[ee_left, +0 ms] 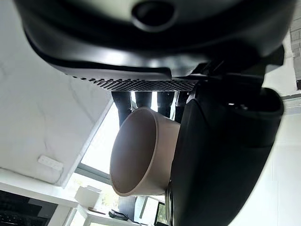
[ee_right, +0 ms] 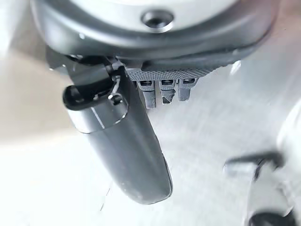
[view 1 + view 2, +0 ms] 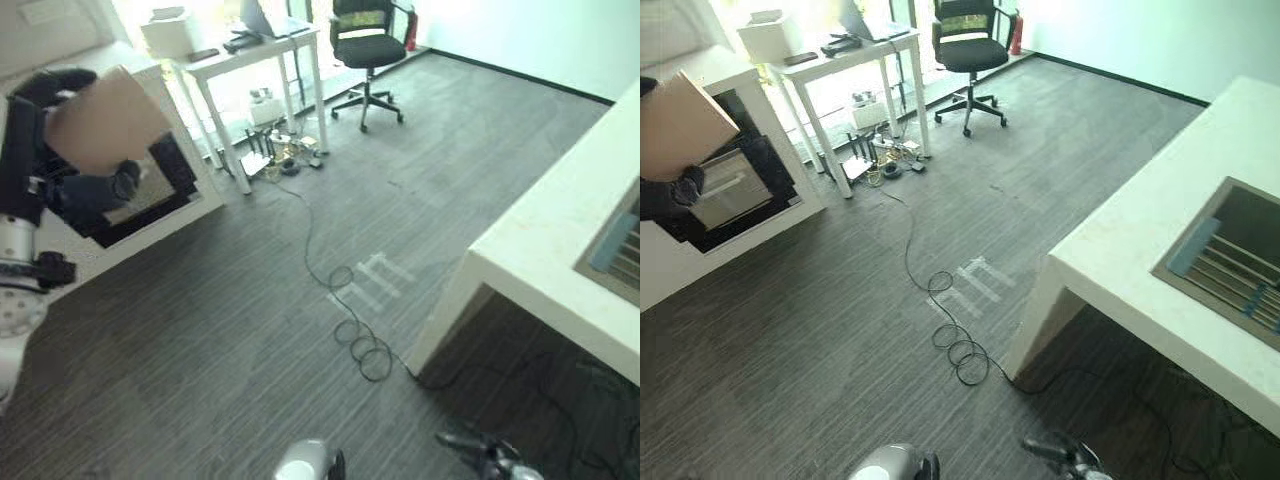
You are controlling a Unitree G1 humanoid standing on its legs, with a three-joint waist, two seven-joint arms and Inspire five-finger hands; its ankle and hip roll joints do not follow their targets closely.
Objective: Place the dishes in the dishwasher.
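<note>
Left wrist view shows my left hand point(image 1: 221, 155) wrapped round a beige, smooth-walled round bowl point(image 1: 141, 155), the thumb pressed along one side and the fingers point(image 1: 123, 104) curled behind its far wall, so the dish is up in my grasp, not yet in any rack. From my head, the same bowl point(image 3: 105, 120) hangs high at my left, in front of a white cabinet with a dark open cavity point(image 3: 160, 195) where a pale pulled-out tray sits; I judge that to be the dishwasher, though I cannot be sure. My right hand point(image 2: 127, 141) hangs empty over grey carpet floor point(image 3: 300, 330), fingers short and relaxed, holding nothing. The white countertop surface point(image 3: 1140, 270) with its sunken sink lies well apart on my right. The risk I see is the grip: the bowl is held by its wall alone, tilted, with nothing under it, so a quick swing or a loosened thumb could let it slip to the floor. I could also knock its rim against the cabinet's edge while lowering it, since the opening sits close beside the bowl.
</note>
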